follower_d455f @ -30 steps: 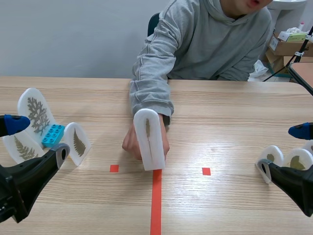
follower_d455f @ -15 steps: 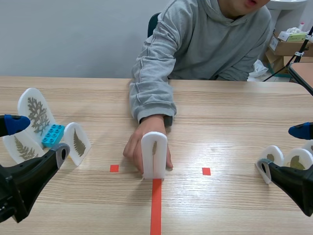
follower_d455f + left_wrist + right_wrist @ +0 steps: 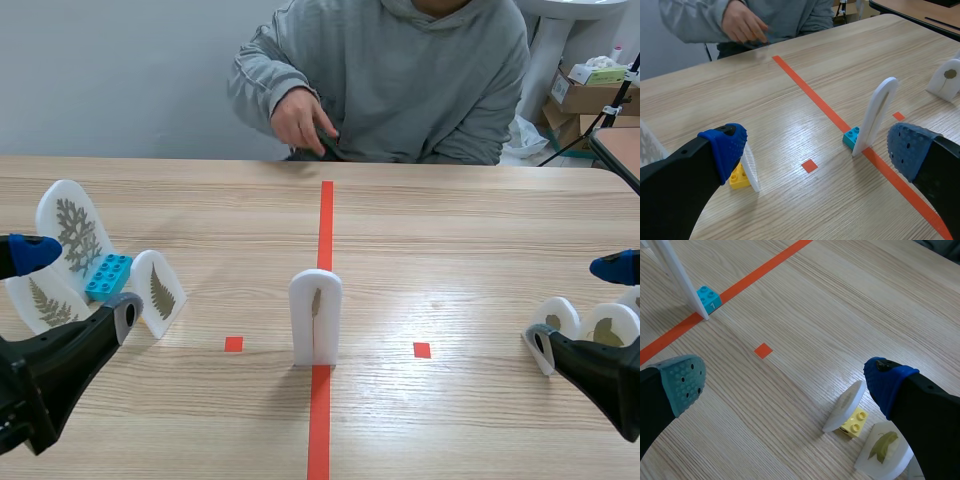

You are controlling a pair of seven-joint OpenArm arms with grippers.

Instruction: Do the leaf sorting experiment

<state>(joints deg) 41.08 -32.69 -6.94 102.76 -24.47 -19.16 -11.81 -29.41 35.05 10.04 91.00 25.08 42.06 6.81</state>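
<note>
An arched white leaf card [image 3: 315, 317] is stood upright on the desk [image 3: 480, 230], propped on a small blue brick [image 3: 851, 137] over the orange-red tape line. The left pincer [image 3: 817, 147] is spread wide well to its left and the right pincer [image 3: 786, 381] equally wide well to its right, with nothing gripped by either. Farther left of that card, three fern cards [image 3: 75, 225] and a light-blue brick [image 3: 107, 275] are crowded against the left pincer, three more leaf cards [image 3: 610, 325] are stood by the right pincer, one on a yellow brick [image 3: 852, 422], and a person's hand [image 3: 300, 118] is held beyond the card at the desk's far edge.
</note>
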